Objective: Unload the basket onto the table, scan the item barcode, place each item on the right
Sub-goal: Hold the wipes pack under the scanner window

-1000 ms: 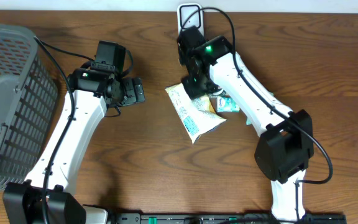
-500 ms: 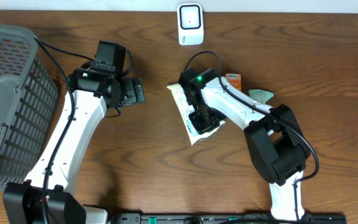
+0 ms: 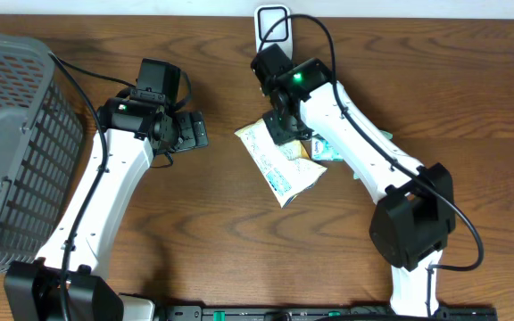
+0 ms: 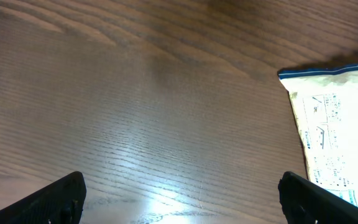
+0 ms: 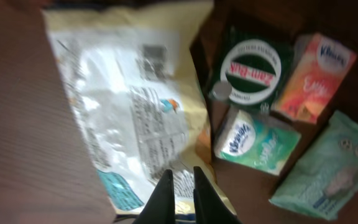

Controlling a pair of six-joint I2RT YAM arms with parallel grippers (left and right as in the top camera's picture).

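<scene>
Since half a second ago, your right arm has swung back up toward the white scanner [image 3: 270, 18] at the far edge of the worktop [image 3: 194, 232]. Its wrist now sits over the packet's upper end instead of over its middle. The packet [image 3: 279, 165] has barely shifted. It lies flat at the centre of the worktop, with its long axis running diagonally from upper left, nearest the scanner, to lower right.

The packet is pale yellow with a white printed panel facing up, carrying small dark text and a thin blue strip along one short edge. A small dark printed block shows near one end, too blurred to read.

Your right hand [image 5: 179, 186] is clenched, fingertips together, well above the packet. It does not pinch the film. Your left hand [image 3: 196, 131] is released, its fingers spread wide, to the left of the packet and apart from it.

A square green box [image 5: 247, 65], an orange tissue pack [image 5: 312, 78] and two greenish packs lie just beside the packet.
</scene>
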